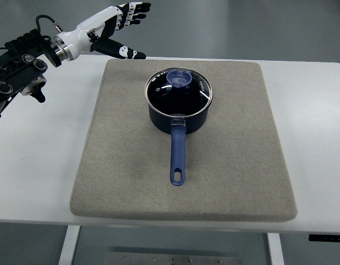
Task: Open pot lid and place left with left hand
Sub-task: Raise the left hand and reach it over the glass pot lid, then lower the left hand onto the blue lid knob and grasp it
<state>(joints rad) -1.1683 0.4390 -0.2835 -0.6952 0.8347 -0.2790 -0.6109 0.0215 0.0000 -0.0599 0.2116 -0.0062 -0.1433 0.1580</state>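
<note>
Grey floor [242, 27] at the back, and in front of it a white table [37, 165] with a big grey mat [126, 165] on top. In the middle of the mat, toward the far side, a dark blue pot [159, 118] with its long blue handle [178, 154] pointing to the near edge. On the pot, a round glass lid [159, 91] with a shiny metal rim and a pale blue knob [181, 79] a bit behind the middle. Shut on the pot, so not lifted yet. Up in the far left corner, above the table edge and well apart from the pot, the left hand [117, 27], black and white, with fingers spread wide and thumb out, holding nothing. No right hand anywhere in sight. Probably not very heavy, that lid, but hard and stiff, and easy to crack or chip because of the glass. Likely smooth and slippery on the flat part, so no good for grabbing there. Best to pinch the knob from above with thumb and fingers, then lift straight up. Plenty of bare mat to the left of the pot for setting it down. Better to go slow and lay it flat, not drop it, or else maybe a loud bang or a broken lid.
</note>
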